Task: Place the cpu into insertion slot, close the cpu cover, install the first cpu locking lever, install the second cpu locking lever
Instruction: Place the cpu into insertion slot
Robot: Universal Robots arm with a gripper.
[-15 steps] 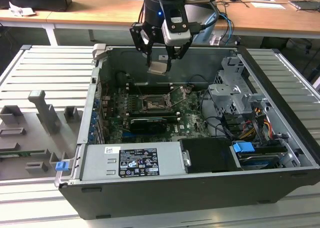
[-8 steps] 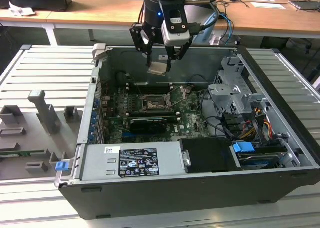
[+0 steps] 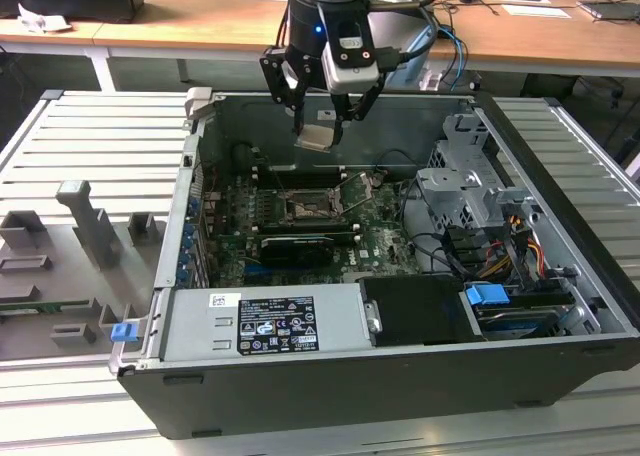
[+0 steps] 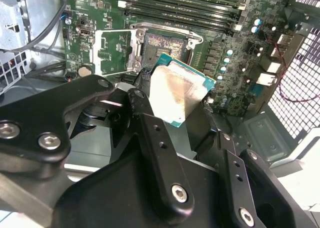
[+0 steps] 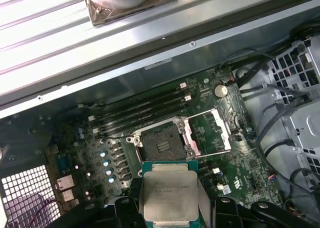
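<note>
My gripper hangs above the open computer case, shut on the cpu, a flat square chip with a pale metal face. In both wrist views the cpu sits between the black fingers, its green edge showing. Below it on the motherboard lies the insertion slot, a dark square socket with a silvery rim, uncovered. The cpu cover, a silvery frame with a big cut-out, is swung open beside the slot. The chip is held well above the slot, not touching the board.
Long black memory slots run beside the socket. A metal drive cage and cable bundle fill the case on the exterior view's right. The power supply sits at the case's near side. Grey fixtures stand on the ribbed table.
</note>
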